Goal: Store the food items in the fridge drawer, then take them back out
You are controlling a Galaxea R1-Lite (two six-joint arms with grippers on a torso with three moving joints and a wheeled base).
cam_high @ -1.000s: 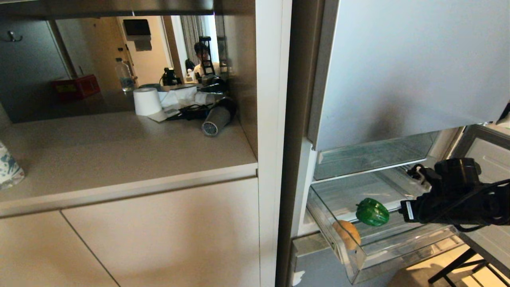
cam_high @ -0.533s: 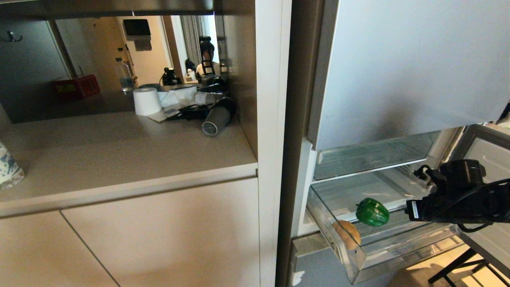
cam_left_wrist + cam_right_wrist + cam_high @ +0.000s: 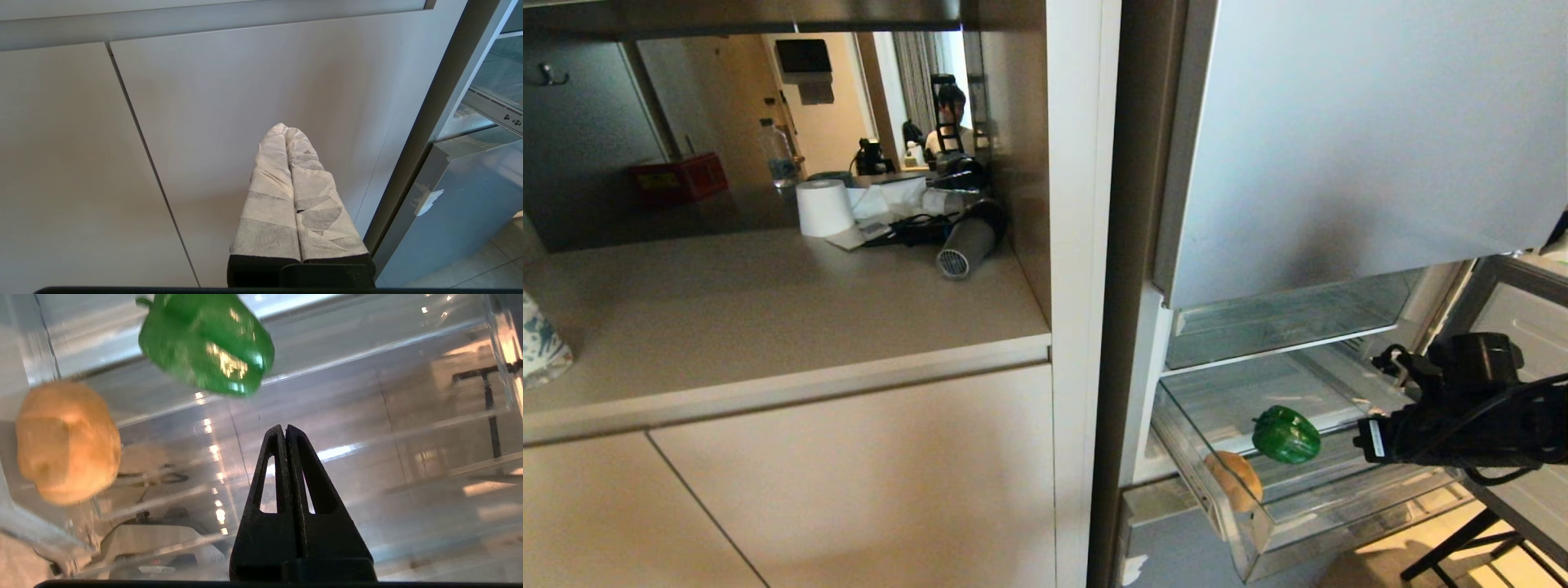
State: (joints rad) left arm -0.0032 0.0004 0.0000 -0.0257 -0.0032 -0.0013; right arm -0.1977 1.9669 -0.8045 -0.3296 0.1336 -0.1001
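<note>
Risks first. The fridge drawer [image 3: 1262, 535] stands pulled out, its clear front wall toward the room, with both food items inside. The right gripper [image 3: 284, 430] has its fingers pressed together and holds nothing. If it advances on the bell pepper [image 3: 1285, 434] in that state, the closed tip would probably push the glossy, rounded pepper along the smooth plastic floor instead of taking it, and the pepper could roll away toward the potato [image 3: 1234, 480] or the back of the drawer. The fingers need to spread before any approach. A second risk is the drawer itself: the walls are transparent and hard to judge, so a low sweep could strike the rim or nudge the drawer on its slide rail.

Positions, taken from the fridge drawer:
- Bell pepper: on the drawer floor, about midway along its length, on its side.
- Potato: in the front corner of the drawer nearest the cabinet doors [image 3: 849, 482], close against the front wall, apart from the pepper.
- Right gripper: over the drawer end away from the cabinet, pointing along the drawer at the pepper, near it but with a clear gap.
- Left gripper [image 3: 284, 130]: outside the drawer, parked facing the cabinet doors, padded fingers closed on nothing.
</note>
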